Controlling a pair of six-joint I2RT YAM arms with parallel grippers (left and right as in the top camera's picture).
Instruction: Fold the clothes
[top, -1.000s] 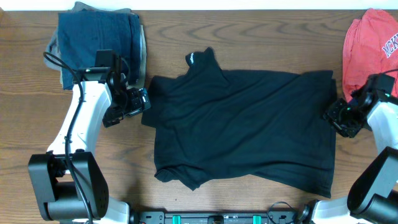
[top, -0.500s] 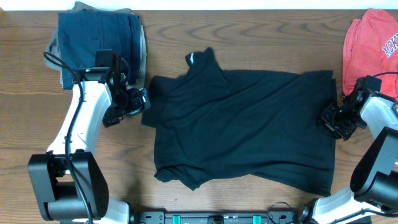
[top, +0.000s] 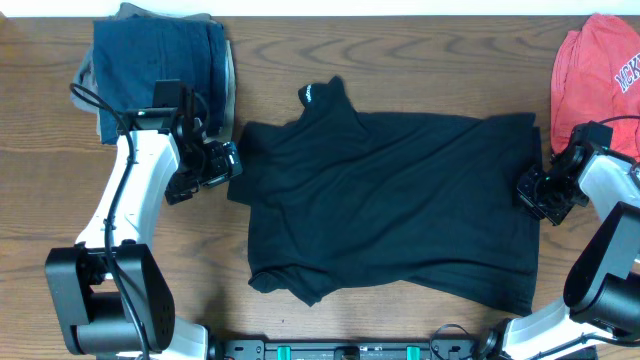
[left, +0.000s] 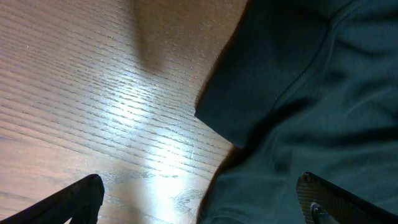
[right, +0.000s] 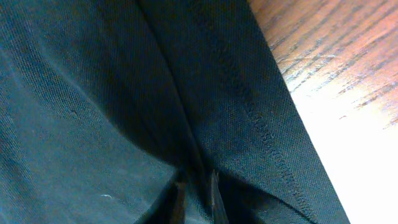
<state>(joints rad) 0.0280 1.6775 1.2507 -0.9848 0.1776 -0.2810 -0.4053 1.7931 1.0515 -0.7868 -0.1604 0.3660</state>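
The black garment (top: 390, 205) lies spread flat on the wooden table (top: 420, 60), collar toward the left. My left gripper (top: 225, 165) is open and low over its left sleeve edge. In the left wrist view the fingers (left: 199, 193) straddle the border between the fabric (left: 311, 93) and bare wood. My right gripper (top: 530, 190) is at the garment's right hem. In the right wrist view its fingers (right: 198, 186) are pressed together on a fold of the black fabric (right: 93, 93) beside the stitched hem.
A folded dark-blue denim and tan pile (top: 160, 65) lies at the back left, just behind my left arm. A coral-red shirt with lettering (top: 600, 70) lies at the back right, behind my right arm.
My right gripper has shifted a little left onto the garment's right edge, and it has held still for the last half second. The left arm has not moved.
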